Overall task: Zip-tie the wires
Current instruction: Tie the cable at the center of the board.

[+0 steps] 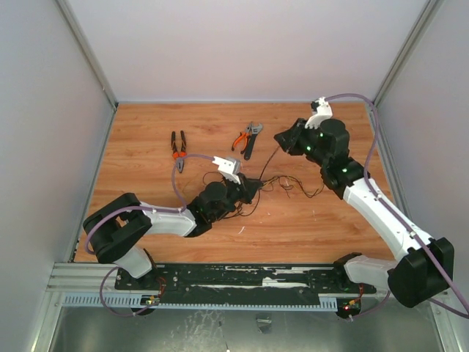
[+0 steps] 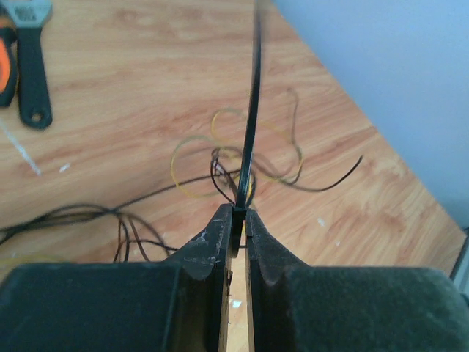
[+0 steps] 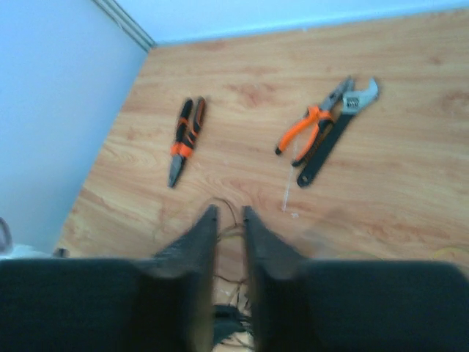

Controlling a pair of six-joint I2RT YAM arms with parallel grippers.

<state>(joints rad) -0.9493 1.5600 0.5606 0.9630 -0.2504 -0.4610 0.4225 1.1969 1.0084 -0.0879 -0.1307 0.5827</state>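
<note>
The top view looks steeply down from high over the near edge, covering the whole tabletop (image 1: 308, 227). The left wrist view sits low behind the left pincer (image 2: 236, 214), skimming the wood. The right wrist view, higher and blurred, looks down past the right pincer (image 3: 229, 213). All three show the wrench (image 1: 248, 147).

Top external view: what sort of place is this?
Probably an enclosed robot test bench: a wooden tabletop walled by plain grey panels, a metal mounting rail, pliers and a wrench lying loose.
</note>
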